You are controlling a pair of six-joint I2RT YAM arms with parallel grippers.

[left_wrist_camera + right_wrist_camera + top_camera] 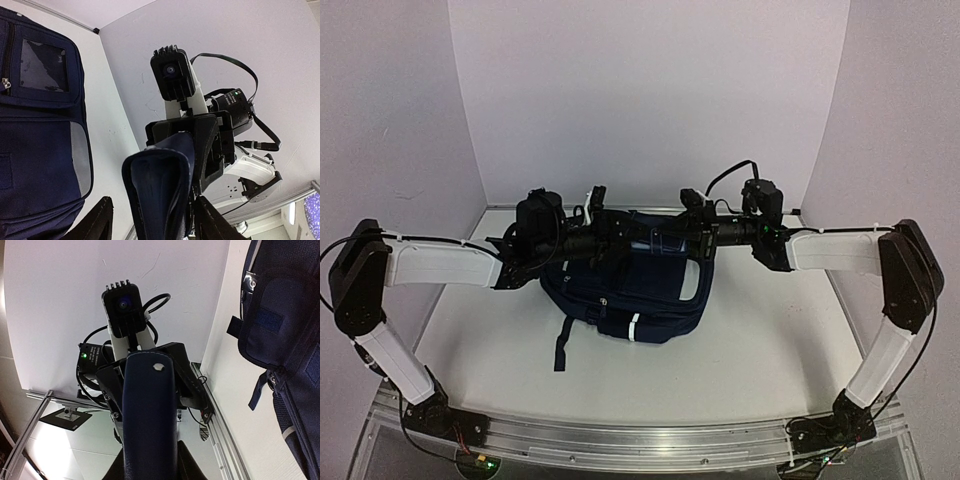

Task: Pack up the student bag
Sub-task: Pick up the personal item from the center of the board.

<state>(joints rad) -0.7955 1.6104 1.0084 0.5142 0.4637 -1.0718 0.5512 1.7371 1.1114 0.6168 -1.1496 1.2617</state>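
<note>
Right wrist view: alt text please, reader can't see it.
A navy wallet with a metal stud fills the centre, spanning from the right gripper at the bottom edge to the left gripper facing the lens, its jaws flanking the wallet. The student bag lies at right on the white table.

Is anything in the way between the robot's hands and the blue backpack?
Nothing visible. The student bag lies below the left gripper and right gripper, which have only a small navy wallet between them.
</note>
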